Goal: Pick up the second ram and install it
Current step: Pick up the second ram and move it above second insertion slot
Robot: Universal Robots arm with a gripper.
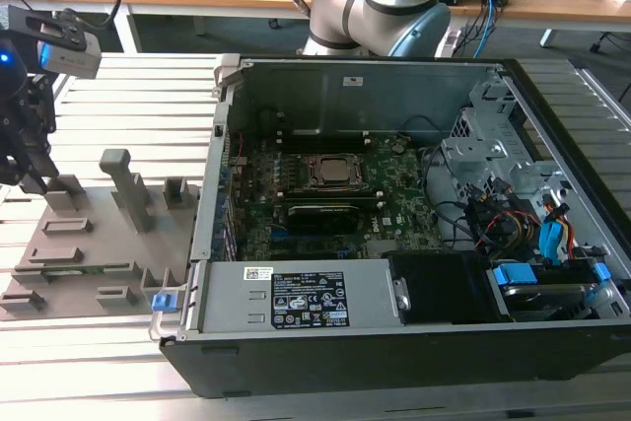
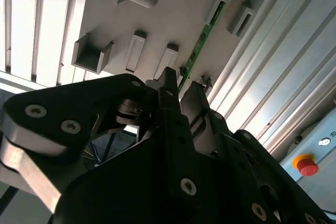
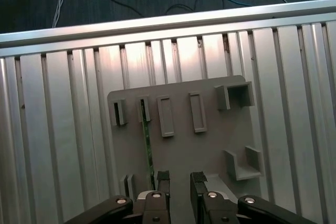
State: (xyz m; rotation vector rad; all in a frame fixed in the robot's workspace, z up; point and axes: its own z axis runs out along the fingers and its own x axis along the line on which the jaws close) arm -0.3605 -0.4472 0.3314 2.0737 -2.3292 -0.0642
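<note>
A: Beside the open computer case [image 1: 394, 362], what hangs over the grey fixture plate [image 1: 118, 244]?
B: The gripper [image 1: 30, 170], wrist pointing down, fingers parted round nothing.
A: And the second ram [image 3: 148, 150]?
B: Set in the plate's holders, just beside one fingertip [image 3: 163, 178], outside the gap. The exterior view adds the motherboard [image 1: 394, 194].

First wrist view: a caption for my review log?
Open hand close to the ram, on edge in the grey tray.
</note>
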